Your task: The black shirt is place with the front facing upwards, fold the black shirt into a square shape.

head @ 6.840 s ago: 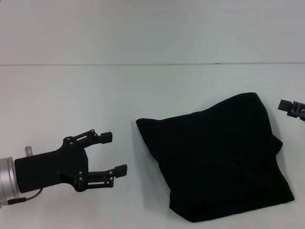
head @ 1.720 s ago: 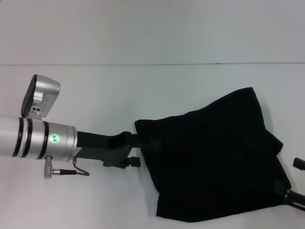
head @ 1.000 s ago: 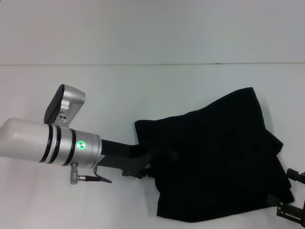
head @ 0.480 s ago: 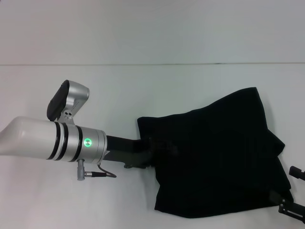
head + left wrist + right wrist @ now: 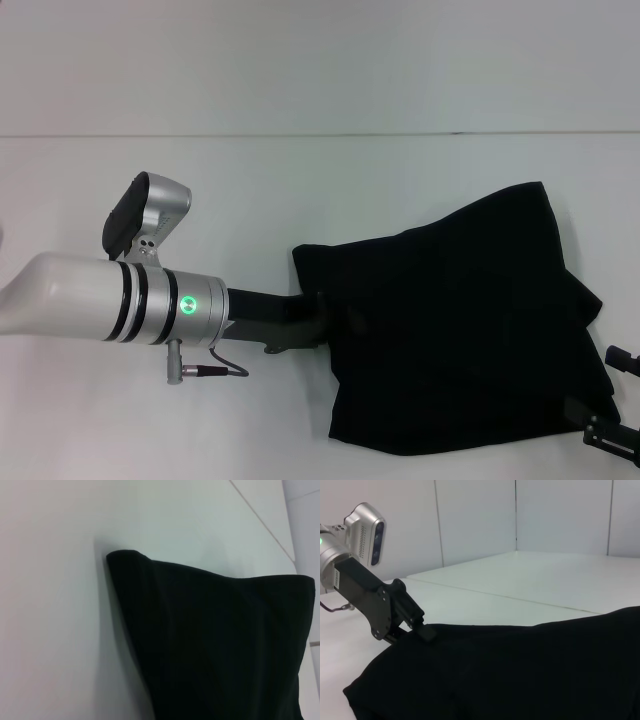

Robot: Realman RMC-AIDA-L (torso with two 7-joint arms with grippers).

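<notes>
The black shirt (image 5: 460,330) lies folded into a rough rectangle on the white table (image 5: 300,180), right of centre; no print or label shows. My left gripper (image 5: 328,322) reaches in from the left and is closing on the shirt's left edge. In the right wrist view, one finger (image 5: 426,631) of the left gripper (image 5: 420,634) rests on top of the shirt (image 5: 520,670). The left wrist view shows the shirt's far left corner (image 5: 210,640). My right gripper (image 5: 614,398) sits open at the shirt's near right corner, partly cut off by the frame.
A seam line (image 5: 300,135) crosses the white table behind the shirt. White wall panels (image 5: 560,515) stand beyond the table. A small cable (image 5: 215,368) hangs under my left wrist.
My left arm has pushed a little to the right, and the shirt's left edge has shifted right with it. The right gripper has moved to the near right corner.
</notes>
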